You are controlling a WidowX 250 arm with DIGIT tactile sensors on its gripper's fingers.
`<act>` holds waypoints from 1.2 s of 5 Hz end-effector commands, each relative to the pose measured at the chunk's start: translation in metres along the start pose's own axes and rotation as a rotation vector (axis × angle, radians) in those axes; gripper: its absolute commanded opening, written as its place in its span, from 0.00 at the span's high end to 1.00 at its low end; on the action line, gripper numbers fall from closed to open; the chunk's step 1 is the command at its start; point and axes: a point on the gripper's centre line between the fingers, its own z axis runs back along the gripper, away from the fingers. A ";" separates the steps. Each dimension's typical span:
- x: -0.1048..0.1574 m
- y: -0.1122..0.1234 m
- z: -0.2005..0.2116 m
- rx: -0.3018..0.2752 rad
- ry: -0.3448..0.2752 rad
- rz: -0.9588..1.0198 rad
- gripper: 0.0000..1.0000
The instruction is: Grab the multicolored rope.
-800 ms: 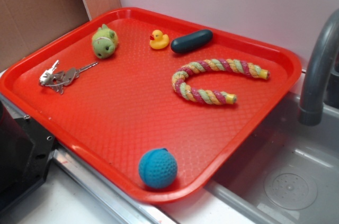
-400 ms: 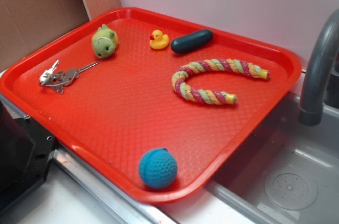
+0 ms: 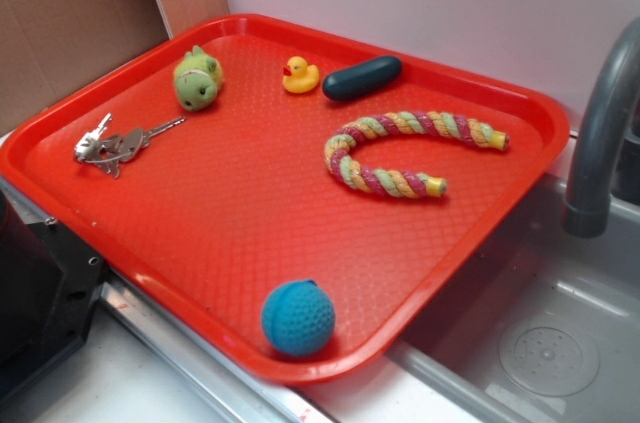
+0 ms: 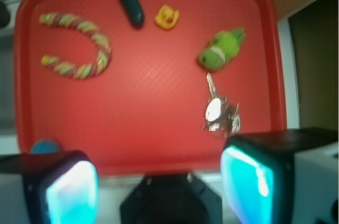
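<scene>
The multicolored rope lies bent in a U on the right half of the red tray, its pink, yellow and pale green strands ending in yellow caps. In the wrist view the rope shows at the upper left. My gripper hangs high above the tray's near edge, far from the rope. It is open, with nothing between its two cyan-padded fingers. The exterior view does not show the gripper.
On the tray also lie a dark capsule, a yellow duck, a green plush toy, a bunch of keys and a blue ball. A grey faucet and sink stand to the right. Cardboard is at back left.
</scene>
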 end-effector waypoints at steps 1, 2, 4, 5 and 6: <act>0.015 0.002 -0.018 0.050 -0.063 -0.063 0.00; 0.065 0.015 -0.029 0.135 -0.094 -0.103 0.00; 0.165 -0.015 -0.069 0.110 -0.012 -0.505 0.00; 0.147 -0.068 -0.084 0.092 0.031 -0.662 0.00; 0.121 -0.104 -0.083 0.077 0.013 -0.762 0.00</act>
